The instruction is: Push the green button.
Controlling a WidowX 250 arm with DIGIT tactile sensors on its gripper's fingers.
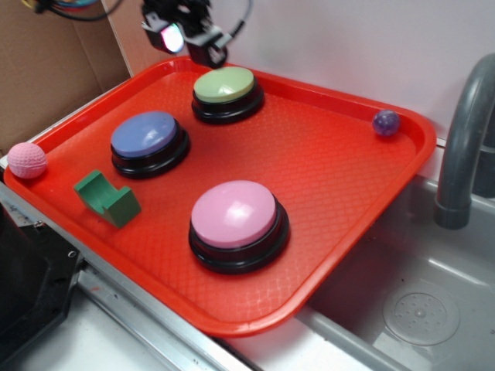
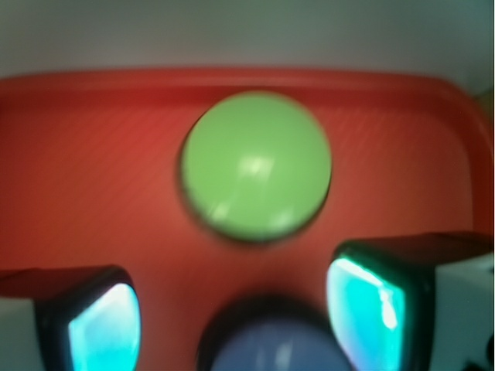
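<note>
The green button (image 1: 225,83) has a pale olive-green dome on a black base and sits at the back of the red tray (image 1: 332,154). My gripper (image 1: 188,40) hangs in the air just in front of it, above the tray, not touching it. In the wrist view the green button (image 2: 255,164) lies ahead of the gripper (image 2: 232,317), whose fingers (image 2: 363,305) stand wide apart with glowing teal pads and nothing held. The wrist view is blurred.
On the tray are a blue button (image 1: 145,133), a pink button (image 1: 233,213), a dark-green notched block (image 1: 107,199), a pink ball (image 1: 27,160) and a purple ball (image 1: 386,121). A grey faucet (image 1: 464,147) and sink (image 1: 418,309) lie to the right.
</note>
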